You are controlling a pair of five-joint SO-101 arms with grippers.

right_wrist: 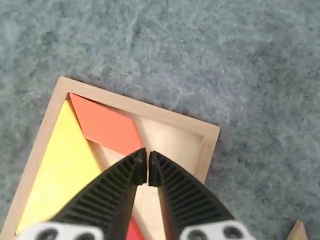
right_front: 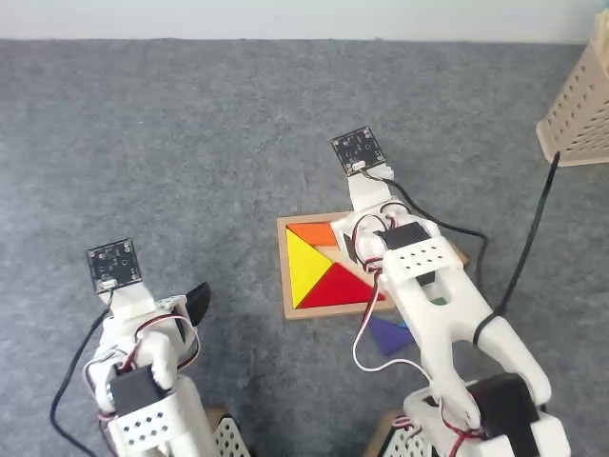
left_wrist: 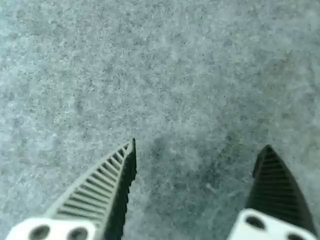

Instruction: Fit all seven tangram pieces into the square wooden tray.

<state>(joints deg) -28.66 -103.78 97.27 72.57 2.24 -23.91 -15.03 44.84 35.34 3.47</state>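
Note:
The square wooden tray (right_front: pixel 283 271) lies on the grey carpet and holds a yellow triangle (right_front: pixel 303 267), a red triangle (right_front: pixel 338 286) and an orange parallelogram (right_front: pixel 312 232). My right gripper (right_wrist: pixel 147 160) is shut with nothing visible between its fingers. It hovers over the tray's bare wooden floor, next to the orange parallelogram (right_wrist: pixel 107 126) and the yellow triangle (right_wrist: pixel 62 160). A purple piece (right_front: pixel 388 335) lies on the carpet just outside the tray's near side, partly under the right arm. My left gripper (left_wrist: pixel 200 145) is open over bare carpet, well left of the tray.
A perforated beige box (right_front: pixel 580 105) stands at the far right edge. A black cable (right_front: pixel 533 228) runs from it toward the right arm. Bits of green (right_front: pixel 438 301) and blue (right_front: pixel 404 326) peek out under that arm. Open carpet stretches left and behind the tray.

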